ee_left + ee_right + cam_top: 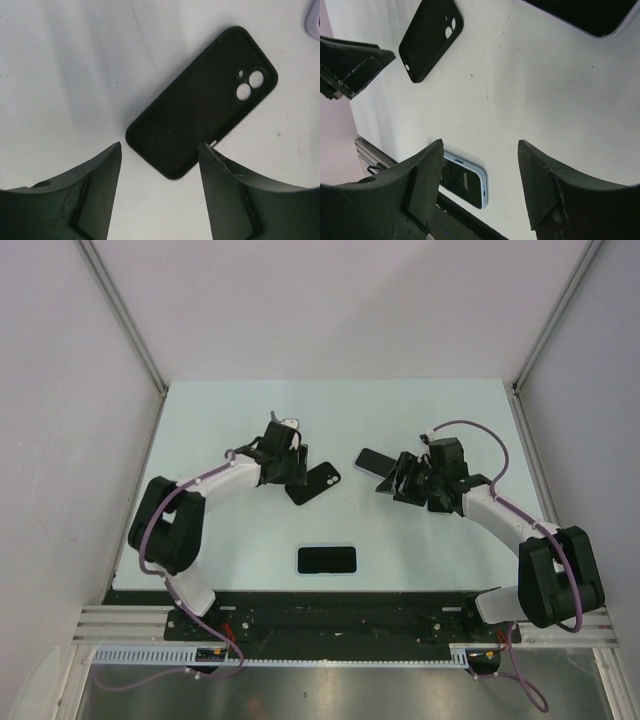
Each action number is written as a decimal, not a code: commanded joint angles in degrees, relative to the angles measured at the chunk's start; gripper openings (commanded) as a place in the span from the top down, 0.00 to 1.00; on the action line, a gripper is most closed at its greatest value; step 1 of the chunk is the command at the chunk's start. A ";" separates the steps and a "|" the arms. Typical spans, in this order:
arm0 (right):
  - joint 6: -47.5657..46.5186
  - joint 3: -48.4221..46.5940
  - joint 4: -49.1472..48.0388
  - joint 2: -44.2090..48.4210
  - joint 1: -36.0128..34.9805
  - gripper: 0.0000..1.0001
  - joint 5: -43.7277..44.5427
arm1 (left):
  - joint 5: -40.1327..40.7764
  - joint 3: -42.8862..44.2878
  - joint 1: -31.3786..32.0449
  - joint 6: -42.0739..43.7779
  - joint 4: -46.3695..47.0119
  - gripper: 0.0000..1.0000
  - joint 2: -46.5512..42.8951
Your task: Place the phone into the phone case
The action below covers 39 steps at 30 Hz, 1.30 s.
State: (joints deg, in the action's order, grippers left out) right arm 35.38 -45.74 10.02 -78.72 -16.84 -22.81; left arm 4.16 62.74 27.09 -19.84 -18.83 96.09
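The black phone case (pixel 318 482) lies open side up, camera holes showing, left of the table's middle. In the left wrist view the phone case (pixel 200 105) sits just ahead of my left gripper (pixel 160 147), whose jaws are open and empty. In the top view the left gripper (pixel 292 470) is at the case's left end. A phone (pixel 372 460) with a dark screen and pale lilac edge lies flat right of the case. My right gripper (pixel 402 482) hovers beside it, open. The right wrist view shows that gripper (pixel 480 145) holding nothing, with the phone (pixel 585 15) at the top right.
A second phone (pixel 327 560) with a dark screen and light blue rim lies near the table's front edge; it also shows as the blue-rimmed phone (pixel 465 182) past the right fingers. White walls close the table's sides and back. The black base rail (pixel 340 620) runs along the front.
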 commanded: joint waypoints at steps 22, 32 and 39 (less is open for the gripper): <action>0.57 -0.14 -1.76 -4.43 -6.19 0.35 2.50 | -3.28 3.80 -0.72 0.07 -1.03 0.78 10.17; 0.66 -0.14 -1.94 -3.63 -6.63 0.36 2.59 | -12.42 -6.39 -0.64 -10.21 -0.94 0.99 2.97; 0.22 -0.14 -1.15 -3.72 -7.24 0.36 3.38 | -11.29 -13.25 4.71 -22.24 -0.59 1.00 -4.67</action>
State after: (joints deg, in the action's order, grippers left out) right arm 35.83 -45.74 9.19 -83.05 -23.55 -20.78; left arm -5.23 52.66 27.27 -33.08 -15.86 96.82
